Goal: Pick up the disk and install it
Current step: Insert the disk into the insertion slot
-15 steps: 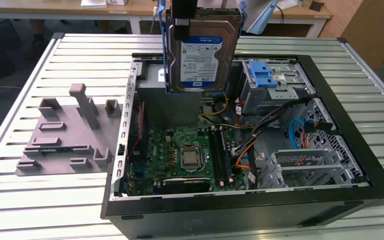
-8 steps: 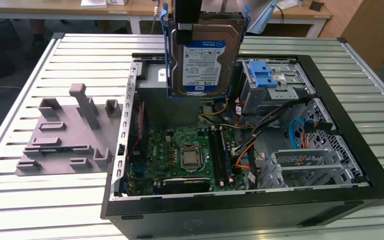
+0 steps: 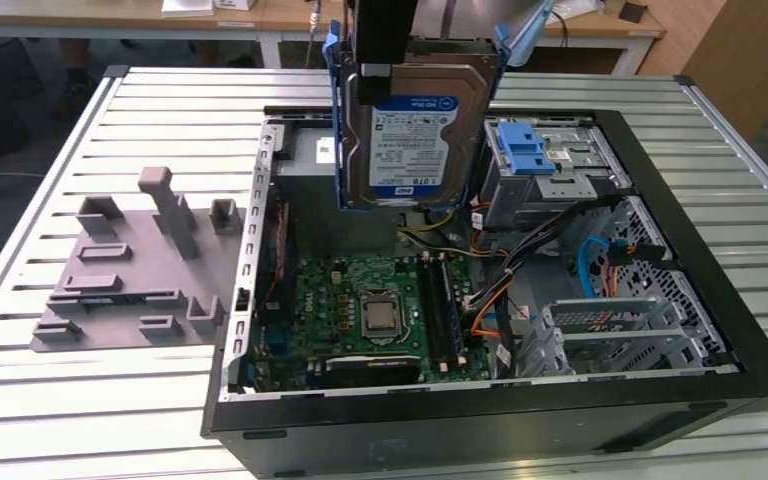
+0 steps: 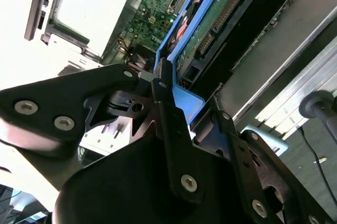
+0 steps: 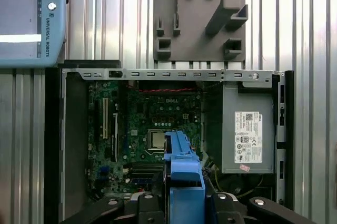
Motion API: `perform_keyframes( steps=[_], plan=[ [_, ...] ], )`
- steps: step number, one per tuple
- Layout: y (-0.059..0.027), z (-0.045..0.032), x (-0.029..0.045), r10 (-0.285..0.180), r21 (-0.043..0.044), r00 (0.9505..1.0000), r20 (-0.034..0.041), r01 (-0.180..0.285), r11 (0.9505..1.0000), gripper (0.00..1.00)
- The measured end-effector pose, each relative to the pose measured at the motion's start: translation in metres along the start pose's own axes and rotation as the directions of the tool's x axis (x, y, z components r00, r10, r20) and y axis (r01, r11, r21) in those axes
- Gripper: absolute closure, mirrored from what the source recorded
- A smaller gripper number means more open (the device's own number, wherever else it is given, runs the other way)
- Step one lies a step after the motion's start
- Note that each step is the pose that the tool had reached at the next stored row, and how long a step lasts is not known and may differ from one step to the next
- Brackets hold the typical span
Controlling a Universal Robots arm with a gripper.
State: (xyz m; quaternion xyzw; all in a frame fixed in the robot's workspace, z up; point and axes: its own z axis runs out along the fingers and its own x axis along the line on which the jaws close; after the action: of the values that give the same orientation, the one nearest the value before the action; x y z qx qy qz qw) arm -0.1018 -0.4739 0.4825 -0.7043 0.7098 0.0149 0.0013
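The disk, a silver hard drive with a blue-and-white label and a blue carrier frame, hangs upright in the air over the back of the open computer case. My gripper is shut on its upper edge. In the first wrist view the blue frame stands between the black fingers, with the motherboard below it. In the second wrist view the gripper clamps the frame, and the disk's green circuit-board side faces the camera.
A grey holder plate with upright posts lies on the slatted metal table at the exterior view's left. Inside the case are a drive bay with a bright blue latch, cables and a power supply. A teach pendant lies beside the case.
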Motion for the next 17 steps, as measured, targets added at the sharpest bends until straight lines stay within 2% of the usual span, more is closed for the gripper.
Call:
perform_keyframes(
  steps=[10, 12, 14, 15, 17],
  plan=[
    [-0.0029, 0.0014, 0.0254, 0.000, 0.0001, 1.0000, 0.0004, 0.000, 1.0000, 0.64],
    [-0.0035, 0.0023, 0.0296, 0.000, -0.0001, 1.0000, 0.0058, 0.000, 1.0000, 0.64],
    [-0.0042, 0.0031, 0.0326, 0.000, -0.0002, 0.9998, 0.0175, 0.000, 1.0000, 0.64],
    [-0.0047, 0.0034, 0.0340, 0.000, -0.0002, 0.9998, 0.0208, 0.000, 1.0000, 0.64],
    [-0.0057, 0.0037, 0.0363, 0.001, -0.0002, 0.9998, 0.0211, -0.001, 1.0000, 0.64]
  ],
)
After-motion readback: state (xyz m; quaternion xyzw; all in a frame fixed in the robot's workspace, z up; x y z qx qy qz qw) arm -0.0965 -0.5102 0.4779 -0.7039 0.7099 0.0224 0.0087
